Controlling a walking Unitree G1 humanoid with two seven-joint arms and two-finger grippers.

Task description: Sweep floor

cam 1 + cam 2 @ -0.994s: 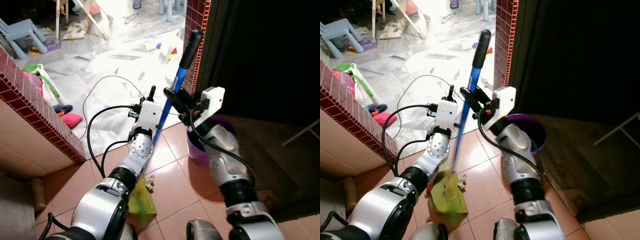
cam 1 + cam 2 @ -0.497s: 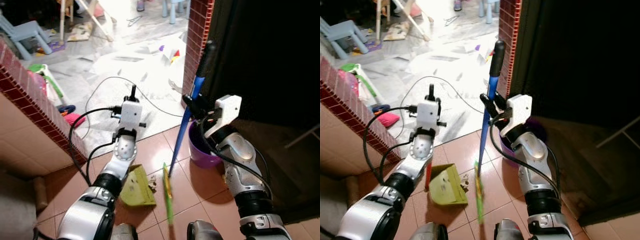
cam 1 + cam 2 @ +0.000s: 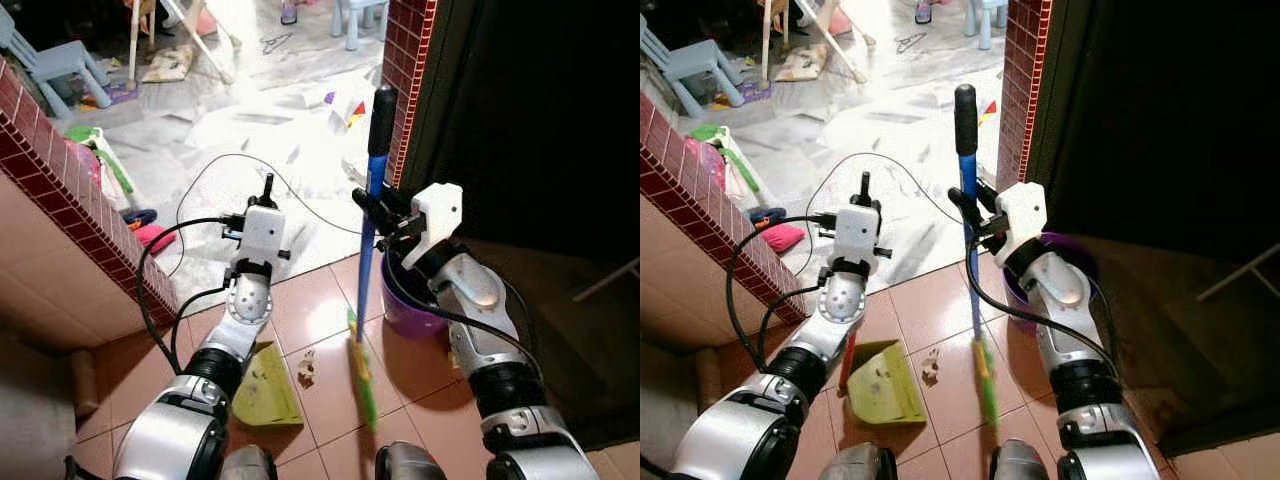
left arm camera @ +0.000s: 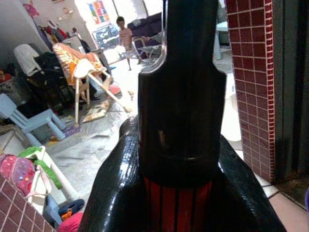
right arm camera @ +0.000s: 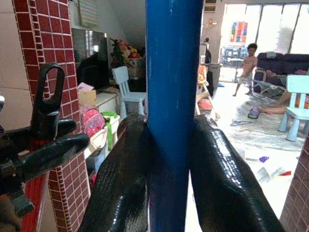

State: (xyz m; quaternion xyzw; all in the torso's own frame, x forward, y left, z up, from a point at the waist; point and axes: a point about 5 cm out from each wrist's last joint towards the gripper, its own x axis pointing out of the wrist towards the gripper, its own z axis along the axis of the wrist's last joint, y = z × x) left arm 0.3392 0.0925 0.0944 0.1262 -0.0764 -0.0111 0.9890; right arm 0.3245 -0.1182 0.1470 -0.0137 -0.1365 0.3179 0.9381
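Note:
My right gripper [image 3: 373,207] is shut on the blue handle [image 3: 367,250] of a broom, just below its black grip. The green bristles [image 3: 361,382] rest blurred on the terracotta tiles before me. My left gripper [image 3: 864,196] is shut on the black top of a red dustpan handle [image 4: 176,121]. The yellow-green dustpan [image 3: 262,385] lies on the tiles to the left of the bristles. Small scraps of debris [image 3: 306,366] lie between the pan and the broom. In the right wrist view my fingers [image 5: 222,179] clamp the blue handle [image 5: 171,96] on both sides.
A purple bucket [image 3: 405,300] stands right behind the broom, beside a brick pillar [image 3: 410,60] and a dark doorway. A low brick wall [image 3: 70,190] runs along the left. A black cable [image 3: 215,170], scattered papers and toys lie on the bright floor ahead.
The broom's handle top has swung left and its bristles have moved right, away from the dustpan. The dustpan stays on the tiles. The view has shifted slightly.

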